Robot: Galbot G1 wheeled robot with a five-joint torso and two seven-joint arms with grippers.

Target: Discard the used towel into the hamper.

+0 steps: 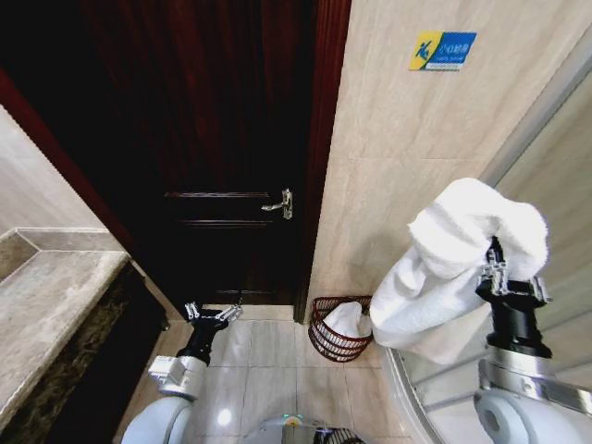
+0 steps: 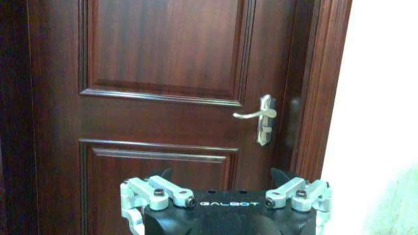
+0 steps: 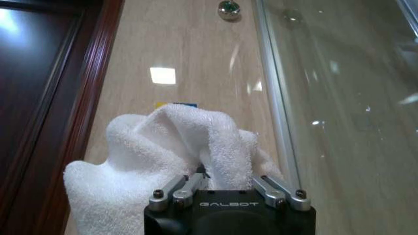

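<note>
White terry towel (image 1: 462, 264) is held high, clamped in the right gripper (image 1: 500, 268), the left gripper (image 1: 215, 314) is parked low with fingers apart, and the wire hamper (image 1: 340, 328) by the door frame should be centred under before release.

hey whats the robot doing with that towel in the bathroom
The robot's right hand is shut on a white towel, holding it up high near the glass shower wall. The hamper sits on the floor below, by the dark wooden door, with something white already inside. The towel is not in it yet. The left hand hangs low and open, facing the door.
</note>
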